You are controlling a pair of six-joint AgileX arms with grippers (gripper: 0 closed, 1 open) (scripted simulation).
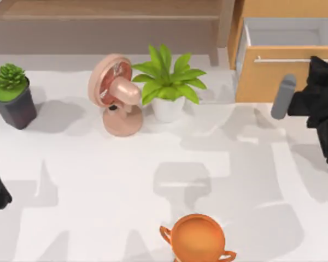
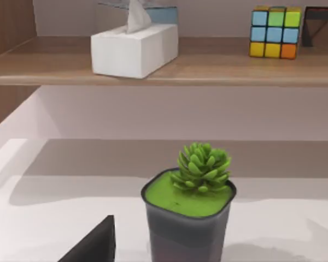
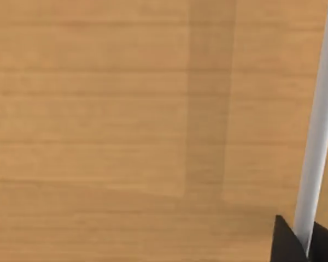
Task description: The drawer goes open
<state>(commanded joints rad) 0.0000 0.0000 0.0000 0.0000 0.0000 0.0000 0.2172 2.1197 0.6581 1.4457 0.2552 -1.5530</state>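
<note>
Drawer [image 1: 273, 76] handle [image 3: 317, 125] apparently between right end effector [image 3: 306, 243] fingers

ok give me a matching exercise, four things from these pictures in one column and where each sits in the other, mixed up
Things:
1. drawer
2. tissue box
3. succulent in dark pot
4. orange two-handled cup

Places:
a. on the wooden shelf, along from a colour cube
b. near edge of the table, middle
c. far right of the top view, pulled out, right pincer at its silver bar handle
d. far left of the table

Pairs: 1-c, 2-a, 3-d, 4-b
</note>
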